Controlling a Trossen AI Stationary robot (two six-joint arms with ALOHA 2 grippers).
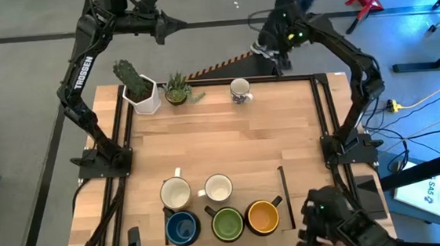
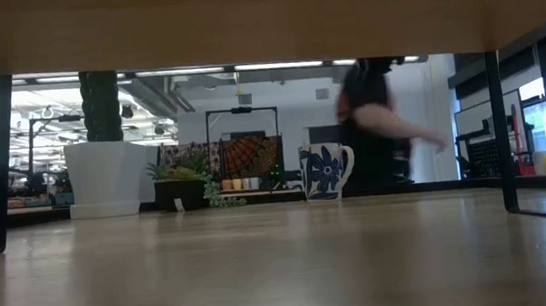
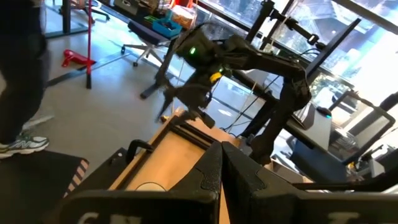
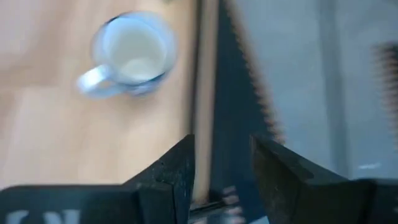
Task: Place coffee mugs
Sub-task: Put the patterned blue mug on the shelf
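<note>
Patterned mug [image 4: 130, 55] lies apart from right gripper [image 4: 221, 165] — fingers parted, empty.

High view: above the near edge, looking down at an angle on the whole surface [image 1: 222, 146] and both arm bases. Low view: at surface height, facing level across to the far edge, where the patterned mug [image 2: 327, 172] stands, also visible from above. Wrist views: the left looks outward across the surface's far corner toward the other arm; the right looks closely down at the patterned mug.

matt wood table [image 1: 229, 138], glossy ceramic mugs [image 1: 226, 223]
</note>
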